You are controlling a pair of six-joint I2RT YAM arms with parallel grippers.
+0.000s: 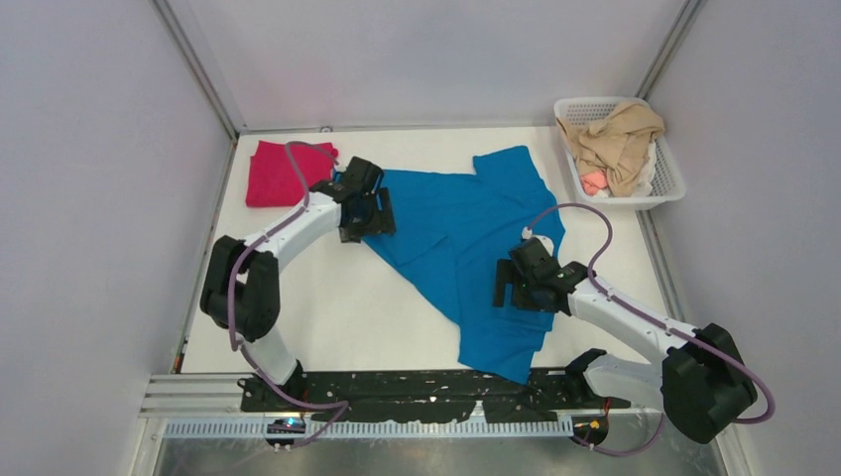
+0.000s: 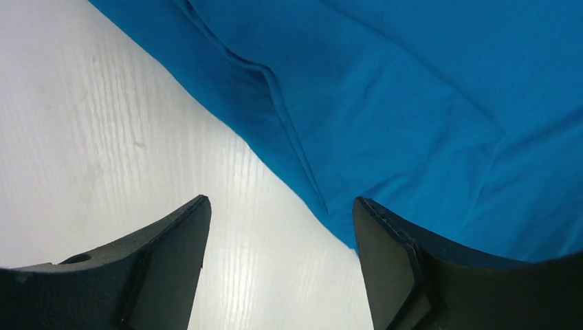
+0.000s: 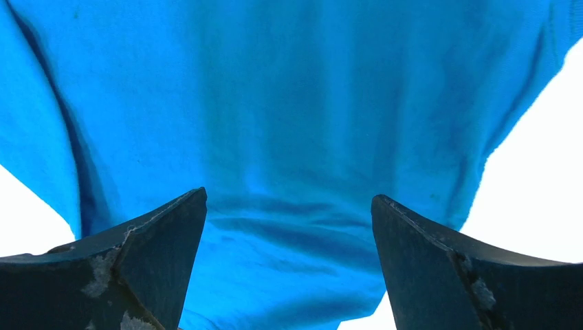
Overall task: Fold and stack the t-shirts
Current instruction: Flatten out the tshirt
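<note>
A bright blue t-shirt [image 1: 466,248] lies spread and rumpled across the middle of the white table [image 1: 327,307]. A crimson t-shirt [image 1: 281,174] lies folded at the back left. My left gripper [image 1: 369,226] hovers at the blue shirt's left edge; in its wrist view the gripper [image 2: 280,206] is open over bare table, the blue cloth [image 2: 412,103] beside its right finger. My right gripper [image 1: 508,288] is over the shirt's right part; in its wrist view it [image 3: 289,203] stands wide open above blue cloth [image 3: 289,103], holding nothing.
A white basket [image 1: 666,188] with beige and pink clothes stands at the back right. Grey walls enclose the table on three sides. The black arm rail [image 1: 417,392] runs along the near edge.
</note>
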